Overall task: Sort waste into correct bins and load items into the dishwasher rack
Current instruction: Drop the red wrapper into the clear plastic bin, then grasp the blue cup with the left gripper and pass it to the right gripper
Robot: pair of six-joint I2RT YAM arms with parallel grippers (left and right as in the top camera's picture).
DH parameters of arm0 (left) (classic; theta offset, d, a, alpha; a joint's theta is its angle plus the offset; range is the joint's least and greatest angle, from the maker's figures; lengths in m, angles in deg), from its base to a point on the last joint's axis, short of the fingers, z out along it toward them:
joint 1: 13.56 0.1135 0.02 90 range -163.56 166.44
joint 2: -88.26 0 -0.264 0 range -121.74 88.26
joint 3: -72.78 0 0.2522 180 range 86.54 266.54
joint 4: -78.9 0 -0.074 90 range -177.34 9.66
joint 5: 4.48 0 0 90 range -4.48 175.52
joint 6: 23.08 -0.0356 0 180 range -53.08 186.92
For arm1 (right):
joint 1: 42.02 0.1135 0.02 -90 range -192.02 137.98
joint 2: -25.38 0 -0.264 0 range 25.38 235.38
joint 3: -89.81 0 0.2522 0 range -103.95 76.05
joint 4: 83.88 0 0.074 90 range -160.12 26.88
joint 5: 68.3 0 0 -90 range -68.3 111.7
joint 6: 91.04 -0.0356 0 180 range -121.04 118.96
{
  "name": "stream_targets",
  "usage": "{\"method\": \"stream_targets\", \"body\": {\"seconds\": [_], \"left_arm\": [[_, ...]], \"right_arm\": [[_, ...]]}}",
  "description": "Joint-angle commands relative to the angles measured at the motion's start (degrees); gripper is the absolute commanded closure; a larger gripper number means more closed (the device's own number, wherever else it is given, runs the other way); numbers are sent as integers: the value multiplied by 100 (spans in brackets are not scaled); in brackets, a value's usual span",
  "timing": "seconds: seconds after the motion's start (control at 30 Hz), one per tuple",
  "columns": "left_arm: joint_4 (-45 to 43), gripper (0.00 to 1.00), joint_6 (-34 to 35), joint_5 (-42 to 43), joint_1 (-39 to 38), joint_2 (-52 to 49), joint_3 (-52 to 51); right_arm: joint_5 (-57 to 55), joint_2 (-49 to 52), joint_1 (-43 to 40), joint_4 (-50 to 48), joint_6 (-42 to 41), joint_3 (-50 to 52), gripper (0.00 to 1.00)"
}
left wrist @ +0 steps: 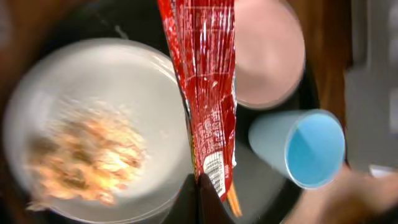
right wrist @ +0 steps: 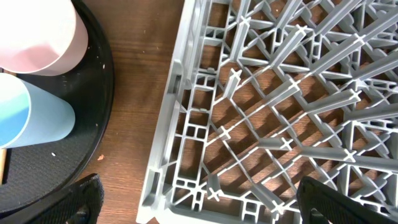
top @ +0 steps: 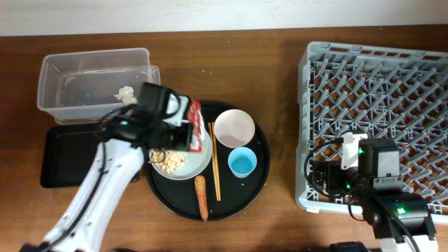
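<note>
While left gripper (left wrist: pixel 199 205) pinches red snack wrapper (left wrist: pixel 208 87) above the plate (left wrist: pixel 137 81) of food scraps (left wrist: pixel 87 155) | right gripper (right wrist: pixel 202 202) — fingers (right wrist: pixel 78 202) spread wide — over dishwasher rack (right wrist: pixel 176 106) edge.

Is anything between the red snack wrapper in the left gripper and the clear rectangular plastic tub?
Nothing visible blocks it. The red snack wrapper, pinched by the left gripper above the pale green-grey round plate, sits near the clear rectangular plastic tub; only the arm itself covers that gap.

On the large round black tray (top: pixel 245 193), a pale green-grey round plate (top: pixel 197 162) lies left, a white bowl (top: pixel 234 127) and small blue cup (top: pixel 242 163) right, thin wooden chopsticks (top: pixel 213 168) between, a small orange carrot (top: pixel 201 197) in front.
</note>
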Motion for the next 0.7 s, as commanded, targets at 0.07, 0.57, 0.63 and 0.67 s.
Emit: {"method": "stream_targets", "body": {"seconds": [0.07,0.57,0.63,0.67], "left_arm": [[-1864,100,-175,-1178,1484,50,269],[-697,52,-177,1086,4,-938,413],[-422,52,-177,973,-719,-1172,411],[-420,52,-177,970,-1123,-1425,411]], "right_arm": [[31,-17,-22,-4,-50,-96,2],[31,-17,-22,-2,-52,-96,2],[31,-17,-22,-2,-52,-96,2],[31,-17,-22,0,-52,-96,2]]}}
